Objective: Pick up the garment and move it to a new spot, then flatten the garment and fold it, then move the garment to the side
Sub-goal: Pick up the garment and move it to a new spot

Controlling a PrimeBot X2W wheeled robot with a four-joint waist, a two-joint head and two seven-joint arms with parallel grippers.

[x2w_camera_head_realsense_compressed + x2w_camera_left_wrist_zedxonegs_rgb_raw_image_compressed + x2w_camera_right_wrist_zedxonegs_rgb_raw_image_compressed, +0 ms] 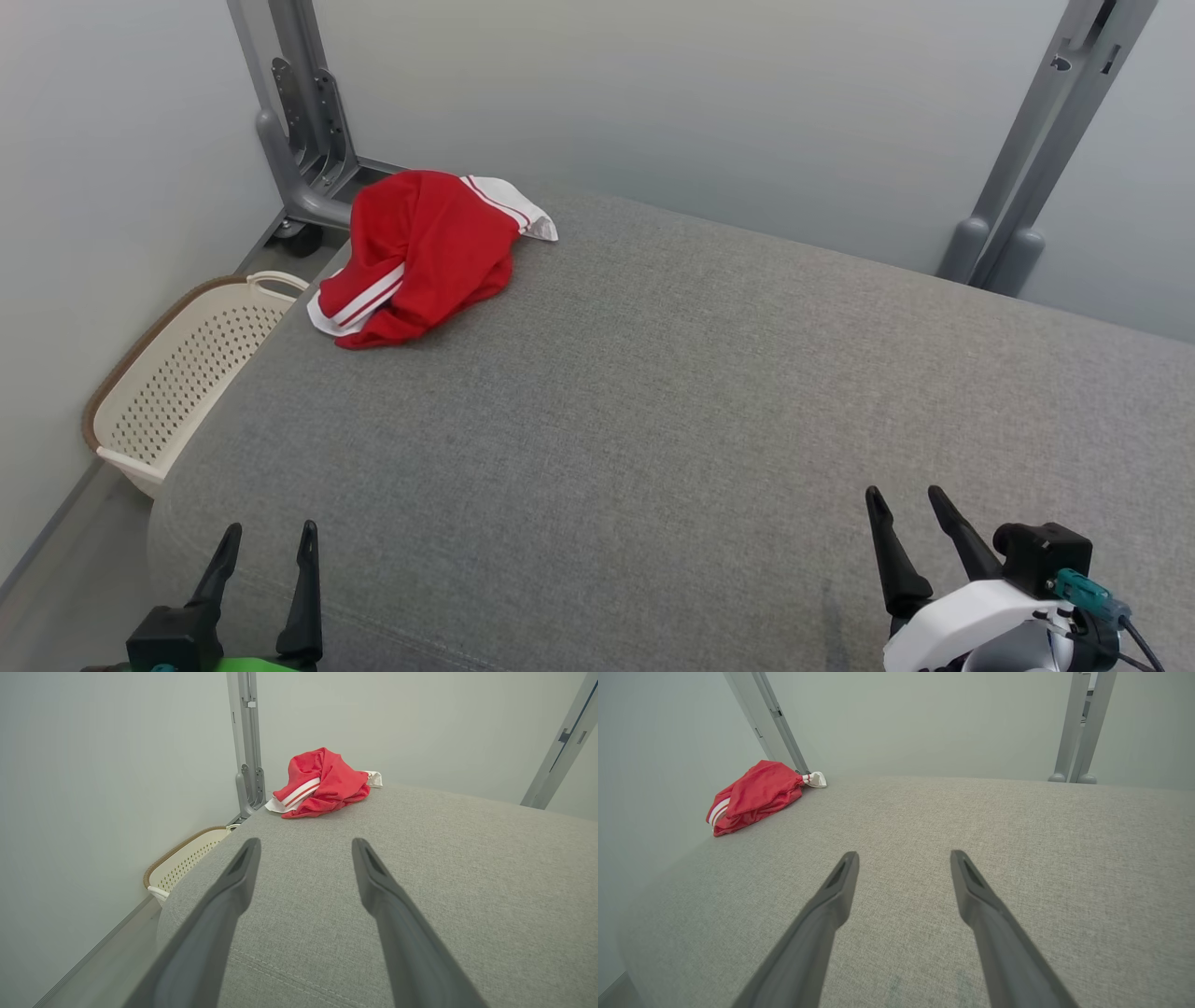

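Head view: left tool [270,527], right tool [905,492] stand open, empty; garment [420,252] far ahead, possibly overhanging edge [245,373]; clumsy grab could drop it.

Grey woven upholstery [709,392] beneath and ahead of the left gripper [270,528] and the right gripper [904,493]. Pale walls [747,93] beyond, grey metal posts [308,140] far ahead at either side. Cream perforated basket [177,373] on the floor [65,579], left of the left gripper.
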